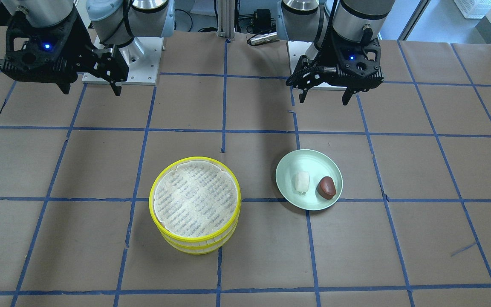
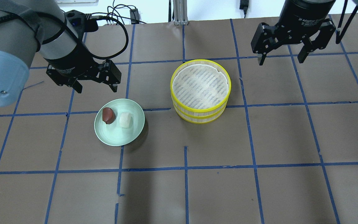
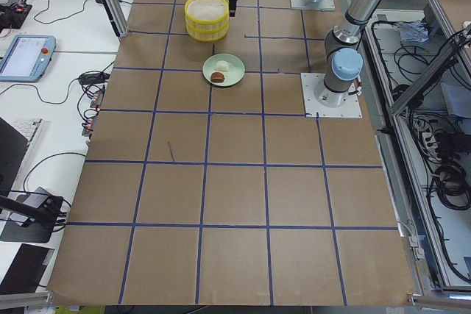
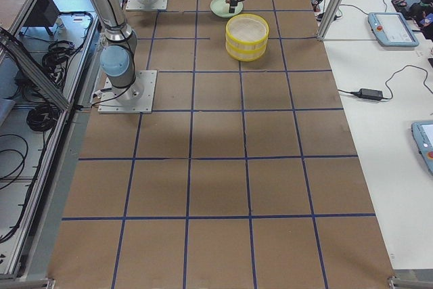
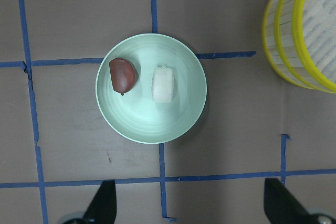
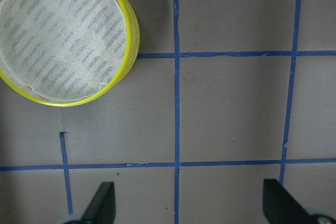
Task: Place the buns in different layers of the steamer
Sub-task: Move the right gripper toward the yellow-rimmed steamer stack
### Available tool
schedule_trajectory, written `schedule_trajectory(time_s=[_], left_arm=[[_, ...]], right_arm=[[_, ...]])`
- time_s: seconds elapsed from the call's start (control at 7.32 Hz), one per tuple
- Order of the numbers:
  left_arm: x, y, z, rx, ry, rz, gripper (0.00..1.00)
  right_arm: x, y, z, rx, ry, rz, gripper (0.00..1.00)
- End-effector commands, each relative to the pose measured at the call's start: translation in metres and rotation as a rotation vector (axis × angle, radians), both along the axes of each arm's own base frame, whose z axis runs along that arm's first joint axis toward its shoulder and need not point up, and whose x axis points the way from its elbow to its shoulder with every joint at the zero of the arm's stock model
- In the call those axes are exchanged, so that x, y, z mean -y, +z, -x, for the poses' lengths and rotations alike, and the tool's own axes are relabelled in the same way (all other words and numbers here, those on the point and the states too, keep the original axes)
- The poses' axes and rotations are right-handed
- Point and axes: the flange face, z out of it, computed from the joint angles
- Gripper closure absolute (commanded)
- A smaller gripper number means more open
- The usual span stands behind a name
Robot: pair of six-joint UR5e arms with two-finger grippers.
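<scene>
The white bun (image 2: 126, 119) and the reddish-brown bun (image 2: 107, 114) lie side by side on a pale green plate (image 2: 119, 137); they also show in the front view, white bun (image 1: 301, 183) and brown bun (image 1: 327, 187), and in the left wrist view, white bun (image 5: 163, 84) and brown bun (image 5: 122, 75). The two yellow-rimmed steamer layers (image 2: 200, 91) stand stacked, the top liner (image 1: 194, 198) empty. My left gripper (image 2: 95, 87) hangs open above the table just behind the plate. My right gripper (image 2: 281, 57) hangs open to the right of the steamer.
Brown paper with a blue tape grid covers the table (image 2: 185, 186). The arm bases (image 1: 122, 64) stand at the robot's edge. Monitors, cables and aluminium posts line the table's sides in the side views.
</scene>
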Motion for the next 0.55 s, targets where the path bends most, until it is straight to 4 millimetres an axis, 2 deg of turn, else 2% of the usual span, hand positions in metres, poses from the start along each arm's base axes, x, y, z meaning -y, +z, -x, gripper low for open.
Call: schedule_trajectory(time_s=[0.0,0.14,0.27,0.41], left_arm=[[0.0000,-0.0001,-0.0002,0.001,0.000,0.000,0.00],[-0.0004,-0.0018,-0.0003,0.002,0.000,-0.005,0.00],[-0.0007,-0.0033,-0.0008,0.007,0.000,-0.007,0.00],[-0.0006,-0.0041,-0.0018,0.010,0.002,-0.009,0.00]], right_arm=[[-0.0009,-0.0014,-0.0045,0.011,0.002,-0.004,0.00],[-0.0009,-0.0044,0.0000,0.004,-0.004,-0.011,0.00],[-0.0009,-0.0026,-0.0052,0.012,0.006,0.002,0.00],[0.0048,-0.0098,-0.0073,0.014,0.006,-0.003,0.00]])
